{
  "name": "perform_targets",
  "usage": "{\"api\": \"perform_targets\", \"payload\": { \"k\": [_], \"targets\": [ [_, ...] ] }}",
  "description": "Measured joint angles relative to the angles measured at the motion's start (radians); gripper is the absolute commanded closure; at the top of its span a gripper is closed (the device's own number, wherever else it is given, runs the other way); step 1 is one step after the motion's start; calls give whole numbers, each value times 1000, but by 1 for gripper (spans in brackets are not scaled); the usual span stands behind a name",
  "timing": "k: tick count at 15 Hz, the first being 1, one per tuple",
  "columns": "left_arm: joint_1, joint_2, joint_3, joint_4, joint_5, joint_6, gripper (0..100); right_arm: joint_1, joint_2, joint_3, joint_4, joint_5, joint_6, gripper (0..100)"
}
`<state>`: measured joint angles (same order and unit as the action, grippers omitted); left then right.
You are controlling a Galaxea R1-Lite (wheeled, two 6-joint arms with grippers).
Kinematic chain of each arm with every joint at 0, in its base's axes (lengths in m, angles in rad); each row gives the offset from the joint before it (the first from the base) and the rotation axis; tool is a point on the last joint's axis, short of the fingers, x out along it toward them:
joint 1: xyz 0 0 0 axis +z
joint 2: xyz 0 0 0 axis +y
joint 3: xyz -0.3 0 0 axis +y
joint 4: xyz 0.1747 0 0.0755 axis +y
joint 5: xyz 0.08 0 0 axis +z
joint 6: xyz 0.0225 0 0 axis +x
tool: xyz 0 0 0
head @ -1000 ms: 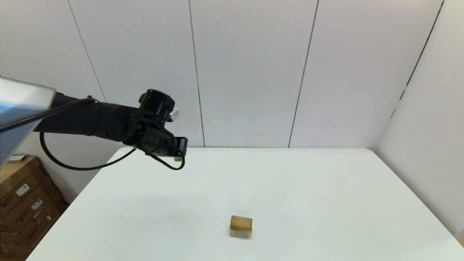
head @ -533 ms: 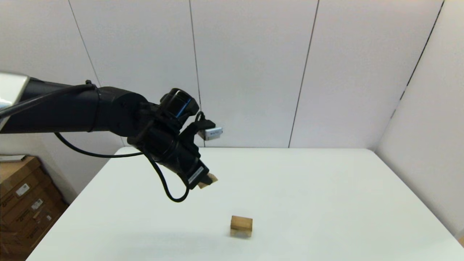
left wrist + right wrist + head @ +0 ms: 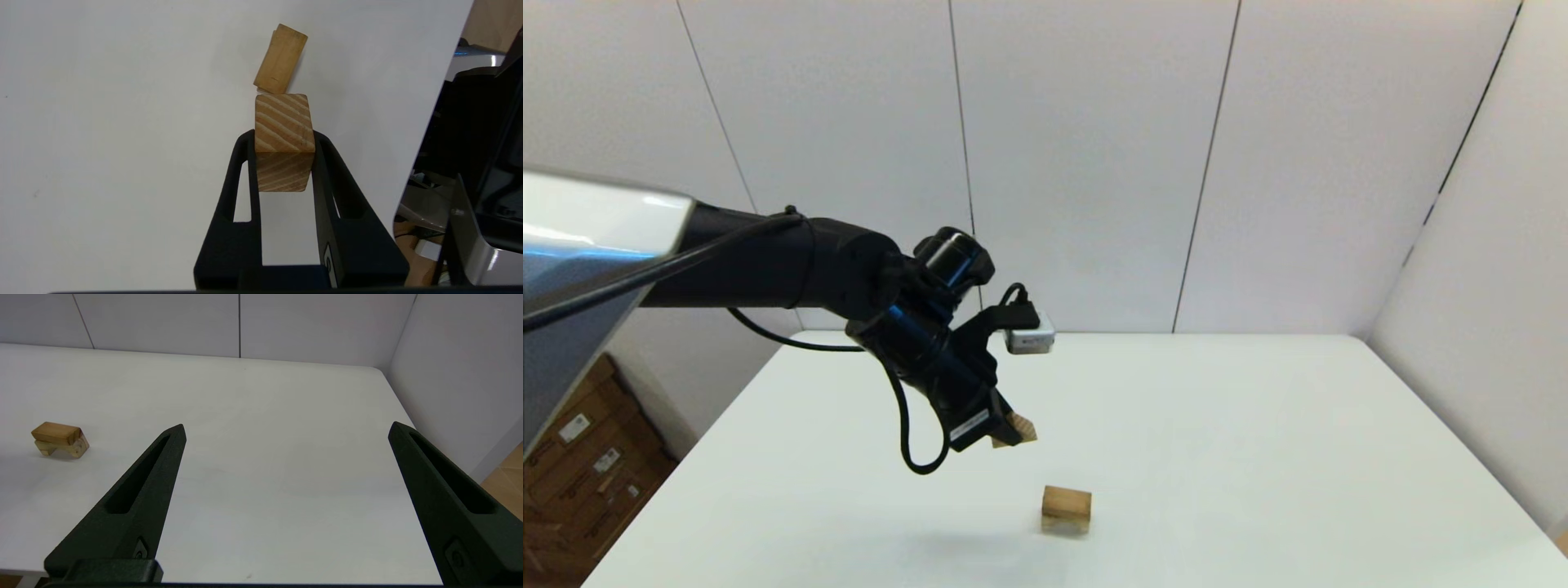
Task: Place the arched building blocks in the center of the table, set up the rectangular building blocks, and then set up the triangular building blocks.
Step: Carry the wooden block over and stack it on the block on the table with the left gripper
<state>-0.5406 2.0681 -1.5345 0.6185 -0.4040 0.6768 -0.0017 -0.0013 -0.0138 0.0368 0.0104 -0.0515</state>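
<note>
On the white table (image 3: 1258, 425) near its front middle stands the arched block (image 3: 1065, 523), hollow side down, with the flat rectangular block (image 3: 1067, 500) lying on top of it. The right wrist view shows the same pair, bar (image 3: 56, 433) over arch (image 3: 61, 448). My left gripper (image 3: 1003, 433) hangs above and to the left of this stack, shut on the triangular block (image 3: 1018, 427). In the left wrist view the grained wedge (image 3: 284, 130) sits ridge toward the camera between the fingers (image 3: 241, 163), with the stack's bar (image 3: 281, 57) just beyond it. My right gripper (image 3: 286, 428) is open and parked on the right.
Cardboard boxes (image 3: 580, 482) stand on the floor left of the table. A panelled wall runs behind the table and along its right side. The robot's own body (image 3: 482, 163) fills one edge of the left wrist view.
The left arm has swung right and toward the front from the table's far left, carrying the triangular block to just above and left of the stack. The stack has not moved.
</note>
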Motion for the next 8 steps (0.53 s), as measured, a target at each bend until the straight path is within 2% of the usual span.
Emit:
{"api": "perform_targets", "payload": {
  "k": [8],
  "targets": [
    [-60, 176, -129, -5, -2, 14, 100, 0, 0, 0, 0, 0, 0, 0]
  ]
}}
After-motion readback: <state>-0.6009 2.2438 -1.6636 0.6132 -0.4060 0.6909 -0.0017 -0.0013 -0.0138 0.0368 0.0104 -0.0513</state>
